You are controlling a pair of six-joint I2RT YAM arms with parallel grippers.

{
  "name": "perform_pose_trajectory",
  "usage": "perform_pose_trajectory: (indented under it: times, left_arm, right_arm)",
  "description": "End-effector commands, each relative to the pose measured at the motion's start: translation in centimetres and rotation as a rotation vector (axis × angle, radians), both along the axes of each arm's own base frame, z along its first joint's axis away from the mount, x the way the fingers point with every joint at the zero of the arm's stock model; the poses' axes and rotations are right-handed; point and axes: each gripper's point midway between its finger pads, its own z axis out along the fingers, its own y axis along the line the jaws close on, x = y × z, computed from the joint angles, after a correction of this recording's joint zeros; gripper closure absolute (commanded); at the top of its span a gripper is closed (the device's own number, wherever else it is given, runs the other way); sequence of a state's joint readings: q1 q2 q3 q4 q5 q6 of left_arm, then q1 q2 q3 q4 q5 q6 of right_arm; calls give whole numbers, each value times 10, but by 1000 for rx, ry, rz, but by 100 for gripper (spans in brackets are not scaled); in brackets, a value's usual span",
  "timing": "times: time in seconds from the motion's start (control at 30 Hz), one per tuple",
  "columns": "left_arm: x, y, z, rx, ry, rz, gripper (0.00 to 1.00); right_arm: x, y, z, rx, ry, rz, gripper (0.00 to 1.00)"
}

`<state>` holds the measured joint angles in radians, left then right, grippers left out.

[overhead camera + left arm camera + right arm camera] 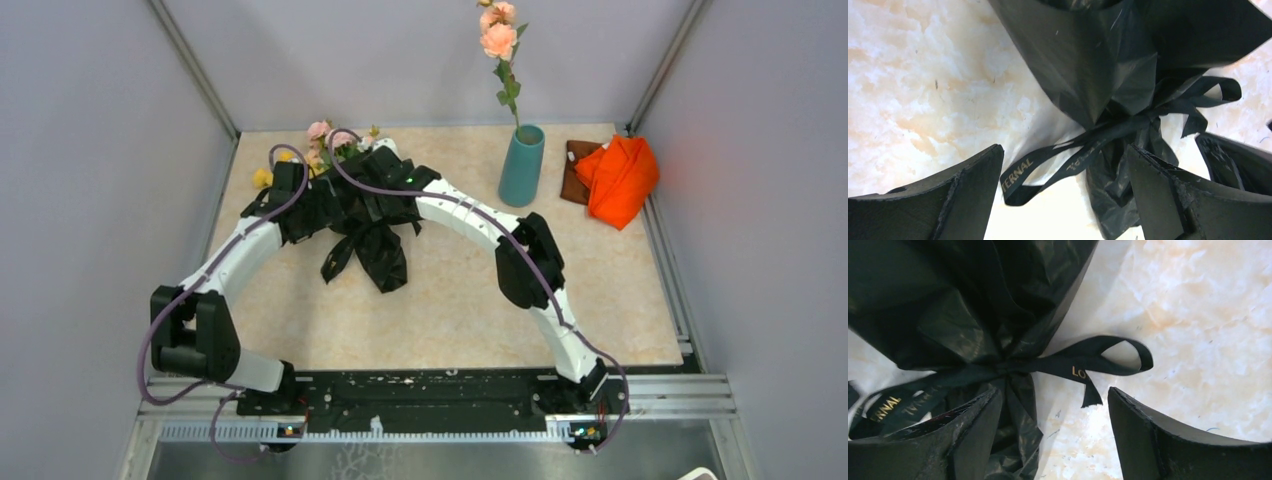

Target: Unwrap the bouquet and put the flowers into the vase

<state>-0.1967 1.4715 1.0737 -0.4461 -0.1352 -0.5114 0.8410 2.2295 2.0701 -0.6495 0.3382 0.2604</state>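
Hovering low over the bouquet [368, 255] on the table [450, 310], the left pincer [1063, 167] and right pincer [1054, 400] are both spread wide, grasping nothing. The tied black ribbon [1083, 362] crosses the left pincer's gap, and its loop lies just ahead of the right pincer's gap. Glossy wrapping [1088, 60] bunches around the knot beneath both. Pink and yellow flowers [322, 140] poke out beyond the pincers. Well off to the right of the right pincer stands the vase [521, 170] with a tall peach rose [498, 40] in it, an orange cloth [620, 180] just beside.
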Motion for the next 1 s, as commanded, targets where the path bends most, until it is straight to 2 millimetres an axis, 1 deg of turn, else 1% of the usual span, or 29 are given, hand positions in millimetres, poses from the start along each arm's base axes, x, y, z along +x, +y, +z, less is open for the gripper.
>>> perform_pose_trajectory:
  times: [0.0, 0.17, 0.23, 0.3, 0.37, 0.43, 0.47, 0.57, 0.63, 0.7, 0.8, 0.87, 0.9, 0.97]
  left_arm:
    - [-18, -2, 12, -39, -44, -1, 1]
    - [-35, -9, 3, -96, 4, -6, 1]
    - [-39, -13, -1, -116, 18, -9, 1]
    - [-41, -12, -6, -120, 14, 5, 1]
    - [-44, -8, -16, -113, 12, 28, 1]
    - [-46, -5, -20, -112, 13, 59, 1]
    - [-47, -5, -21, -117, 14, 72, 1]
    - [-51, -8, -22, -159, 0, 89, 1]
    - [-55, -12, -22, -181, -24, 83, 1]
    - [-58, -11, -22, -178, -36, 83, 1]
    - [-68, -4, -22, -152, -29, 93, 1]
    - [-73, -5, -23, -164, -28, 99, 1]
    - [-75, -6, -22, -174, -35, 100, 1]
    - [-75, -7, -19, -188, -61, 97, 1]
  right_arm:
    - [5, -5, 15, 99, 10, -12, 25]
    - [8, -19, 1, 61, 23, -20, 28]
    - [12, -24, -2, 43, -8, -20, 29]
    - [17, -25, -6, 47, -38, -15, 31]
    - [25, -24, -9, 77, -74, -14, 37]
    - [31, -26, -16, 101, -92, -21, 43]
    - [34, -26, -18, 113, -105, -25, 47]
    - [39, -28, -22, 135, -141, -38, 55]
    - [41, -27, -24, 149, -164, -34, 56]
    - [43, -27, -28, 163, -173, -37, 58]
    - [47, -29, -35, 194, -169, -59, 72]
    - [45, -29, -39, 204, -160, -69, 82]
    - [44, -28, -38, 217, -154, -71, 87]
    - [37, -26, -35, 229, -145, -59, 91]
